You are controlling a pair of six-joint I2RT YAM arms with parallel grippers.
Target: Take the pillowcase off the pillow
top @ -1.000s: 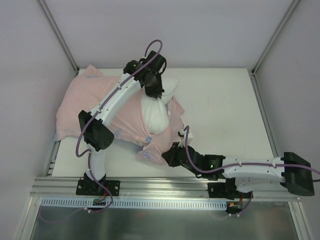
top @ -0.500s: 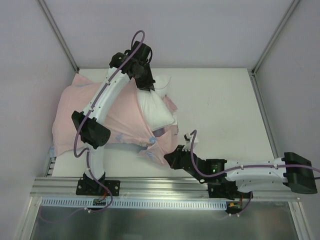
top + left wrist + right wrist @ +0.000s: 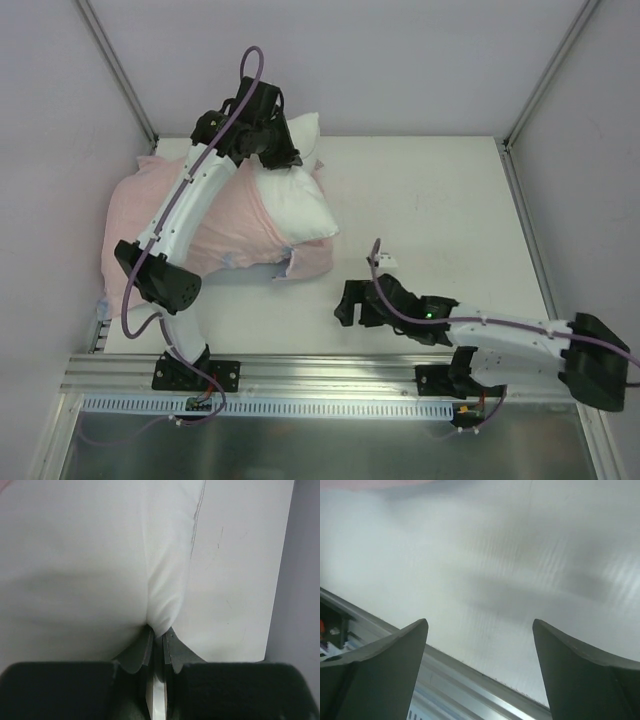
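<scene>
Altogether one pillow (image 3: pixel 296 206), one pillowcase (image 3: pixel 213 228); left claw (image 3: pixel 157 636) pinching the pillow, right claw (image 3: pixel 480 630) released.

Overhead from behind, left wrist close on pillow (image 3: pixel 75 555), right wrist low over table (image 3: pixel 495 555), both within overhead

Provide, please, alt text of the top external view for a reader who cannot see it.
The left gripper is shut on the white pillow, which sticks partly out of the pink pillowcase at the far left of the table. The right gripper hangs open near the front edge, holding nothing.
</scene>
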